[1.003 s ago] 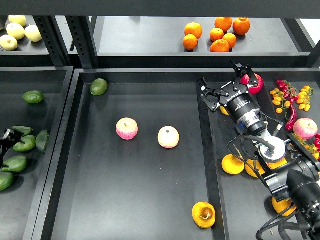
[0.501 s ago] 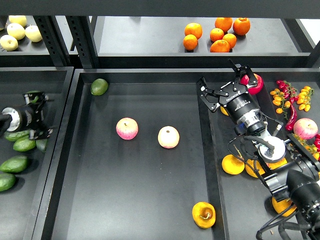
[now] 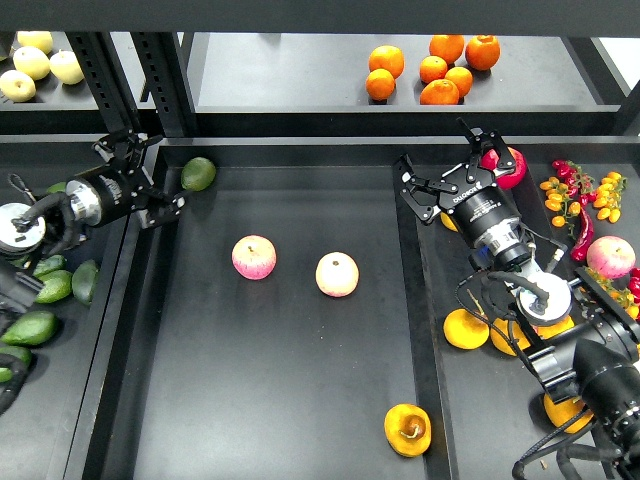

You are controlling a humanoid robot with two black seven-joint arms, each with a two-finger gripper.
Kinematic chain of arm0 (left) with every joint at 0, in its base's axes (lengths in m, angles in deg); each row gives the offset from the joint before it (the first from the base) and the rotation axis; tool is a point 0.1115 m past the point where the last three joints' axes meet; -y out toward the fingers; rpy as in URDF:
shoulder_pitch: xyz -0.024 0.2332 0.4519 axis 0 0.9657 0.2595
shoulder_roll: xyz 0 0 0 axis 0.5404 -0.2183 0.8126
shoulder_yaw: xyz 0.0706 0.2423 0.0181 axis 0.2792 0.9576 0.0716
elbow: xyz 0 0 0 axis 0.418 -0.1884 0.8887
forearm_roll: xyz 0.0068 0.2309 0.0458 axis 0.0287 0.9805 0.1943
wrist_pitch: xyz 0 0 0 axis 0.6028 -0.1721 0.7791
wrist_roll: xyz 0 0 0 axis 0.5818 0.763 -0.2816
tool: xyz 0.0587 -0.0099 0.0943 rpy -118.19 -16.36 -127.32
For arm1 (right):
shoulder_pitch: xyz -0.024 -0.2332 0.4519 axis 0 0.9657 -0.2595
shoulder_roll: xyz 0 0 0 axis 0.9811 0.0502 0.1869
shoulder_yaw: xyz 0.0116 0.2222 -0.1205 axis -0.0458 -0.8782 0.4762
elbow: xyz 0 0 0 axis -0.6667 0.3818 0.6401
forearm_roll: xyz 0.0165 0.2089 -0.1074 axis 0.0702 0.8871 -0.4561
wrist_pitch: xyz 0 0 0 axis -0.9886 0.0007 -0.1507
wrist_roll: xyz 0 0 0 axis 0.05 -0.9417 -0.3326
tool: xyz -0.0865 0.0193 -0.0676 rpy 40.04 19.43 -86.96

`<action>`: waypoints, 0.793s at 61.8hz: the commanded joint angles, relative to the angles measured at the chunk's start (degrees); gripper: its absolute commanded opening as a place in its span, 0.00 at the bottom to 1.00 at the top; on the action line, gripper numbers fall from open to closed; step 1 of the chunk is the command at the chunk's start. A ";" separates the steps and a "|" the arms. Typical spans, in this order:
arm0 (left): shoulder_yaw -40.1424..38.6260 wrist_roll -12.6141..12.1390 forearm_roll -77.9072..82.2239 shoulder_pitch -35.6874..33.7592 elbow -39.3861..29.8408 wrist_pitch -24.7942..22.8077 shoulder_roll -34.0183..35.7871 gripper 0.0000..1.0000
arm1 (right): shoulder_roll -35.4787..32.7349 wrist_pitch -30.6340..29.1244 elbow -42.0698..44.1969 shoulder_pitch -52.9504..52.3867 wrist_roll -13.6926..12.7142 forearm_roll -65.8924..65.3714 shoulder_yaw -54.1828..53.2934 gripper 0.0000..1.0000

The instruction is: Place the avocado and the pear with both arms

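The wide black centre tray (image 3: 300,400) fills most of the head view, with a narrower tray (image 3: 60,400) on its left and another (image 3: 470,400) on its right. Across the top runs a dark shelf (image 3: 300,80) holding a pile of oranges (image 3: 430,68) at 1 o'clock and pale yellow fruit (image 3: 35,62) at 11 o'clock.

The right arm enters from 4 o'clock; the right gripper (image 3: 455,165) hangs over the rim between the centre and right trays, its fingers spread wide and empty. The left arm enters from 9 o'clock; the left gripper (image 3: 148,180) sits over the rim between the left and centre trays, fingers released and holding nothing, just beside a green avocado (image 3: 198,173) that lies at the centre tray's 11 o'clock corner.

Two pink-yellow apples (image 3: 254,257) lie near the tray's middle, side by side. The pear (image 3: 407,429), yellow-orange with a dark hollow, rests alone at the tray's 5 o'clock edge. Several dark green avocados (image 3: 30,327) lie in the left tray at 8 o'clock. Orange-yellow fruit (image 3: 466,329) and small red and yellow produce (image 3: 580,195) crowd the right tray.
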 commanded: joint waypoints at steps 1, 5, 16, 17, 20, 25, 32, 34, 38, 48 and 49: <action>-2.61 2.33 -3.29 0.78 0.34 -0.01 -3.92 0.99 | 0.01 -0.01 0.04 -0.01 0.04 -0.02 -0.25 0.99; -4.46 3.12 -4.52 1.40 0.25 -0.01 -6.30 0.99 | 0.01 -0.01 0.04 0.08 0.13 -0.02 -0.25 0.99; -8.33 3.48 -6.10 3.16 -0.10 -0.01 -9.73 0.99 | 0.01 -0.01 -0.05 0.08 0.04 -0.02 -0.25 0.99; -8.77 3.48 -6.19 3.16 -0.10 -0.01 -9.73 0.99 | 0.01 -0.01 -0.05 0.08 0.04 -0.02 -0.25 0.99; -9.38 3.48 -6.54 3.16 -0.10 -0.01 -9.73 0.99 | 0.01 -0.01 -0.05 0.08 0.04 -0.02 -0.25 0.99; -10.26 3.48 -7.59 3.16 -0.01 -0.01 -9.73 0.99 | 0.01 -0.01 -0.05 0.08 -0.05 -0.02 -0.25 0.99; -9.83 3.48 -9.35 3.07 -0.18 -0.01 -9.73 0.99 | 0.01 -0.01 -0.05 0.08 -0.13 -0.02 -0.25 0.99; -9.83 3.48 -10.05 2.89 -0.27 -0.01 -9.73 0.99 | 0.01 -0.01 -0.05 0.08 -0.13 -0.02 -0.25 0.99; -9.83 3.48 -11.46 2.81 -0.27 -0.01 -9.73 0.99 | 0.01 -0.01 -0.05 0.08 -0.14 -0.02 -0.25 0.99; -10.53 4.00 -13.84 2.10 -0.80 -0.01 -9.73 0.99 | 0.01 -0.01 0.04 0.08 -0.22 -0.02 -0.25 0.99; -10.62 4.44 -13.84 1.93 -0.80 -0.01 -9.73 0.99 | 0.01 -0.01 0.04 0.08 -0.22 -0.02 -0.25 0.99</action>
